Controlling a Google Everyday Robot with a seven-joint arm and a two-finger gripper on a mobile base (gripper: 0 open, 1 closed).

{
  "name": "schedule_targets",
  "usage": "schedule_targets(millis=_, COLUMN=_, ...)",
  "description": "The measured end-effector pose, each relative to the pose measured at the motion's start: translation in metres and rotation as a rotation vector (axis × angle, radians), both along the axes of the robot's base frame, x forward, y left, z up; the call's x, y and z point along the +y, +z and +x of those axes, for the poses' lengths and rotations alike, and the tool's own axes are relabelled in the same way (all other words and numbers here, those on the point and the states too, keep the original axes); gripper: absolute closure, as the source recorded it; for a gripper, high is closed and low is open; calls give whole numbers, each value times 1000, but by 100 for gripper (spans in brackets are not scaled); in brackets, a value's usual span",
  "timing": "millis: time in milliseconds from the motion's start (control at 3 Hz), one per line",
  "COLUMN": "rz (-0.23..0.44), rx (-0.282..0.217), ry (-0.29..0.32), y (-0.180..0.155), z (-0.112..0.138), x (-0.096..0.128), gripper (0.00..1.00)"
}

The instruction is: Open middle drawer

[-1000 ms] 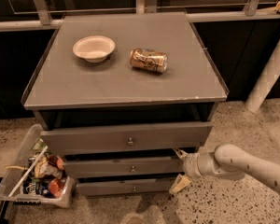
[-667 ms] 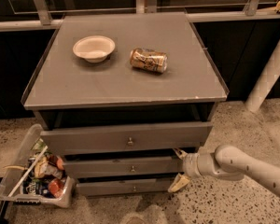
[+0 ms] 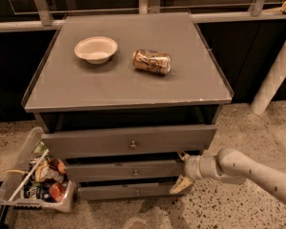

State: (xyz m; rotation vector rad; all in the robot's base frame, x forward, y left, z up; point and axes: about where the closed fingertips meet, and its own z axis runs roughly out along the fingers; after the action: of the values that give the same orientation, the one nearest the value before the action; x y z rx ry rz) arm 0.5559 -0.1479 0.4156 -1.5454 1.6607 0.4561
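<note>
The grey cabinet has three drawers. The middle drawer [image 3: 128, 171] has a flat grey front and a small round metal knob [image 3: 136, 172]; it sits slightly out, behind the front of the top drawer [image 3: 128, 140]. My gripper [image 3: 182, 171] is at the right end of the middle drawer's front. Its fingers are spread, one finger [image 3: 183, 155] above the front's top edge and the other below its bottom edge. The arm [image 3: 248, 171] comes in from the right.
A white bowl [image 3: 96, 49] and a can lying on its side [image 3: 152, 61] rest on the cabinet top [image 3: 128, 87]. The bottom drawer [image 3: 128, 192] is below. A clear bin of snack packets [image 3: 35, 180] stands on the floor at the left. A white post [image 3: 276, 70] is at the right.
</note>
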Motion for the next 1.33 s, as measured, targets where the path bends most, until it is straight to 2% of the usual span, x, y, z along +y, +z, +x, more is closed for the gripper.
schedule_targets(millis=333, rz=0, rx=0, ry=0, y=0, z=0, x=0, gripper=18)
schedule_targets(millis=1000, rz=0, rx=0, ry=0, y=0, z=0, x=0, gripper=65)
schedule_targets(millis=1333, rz=17, rx=18, ry=5, y=-1, z=-16, x=-1, gripper=87)
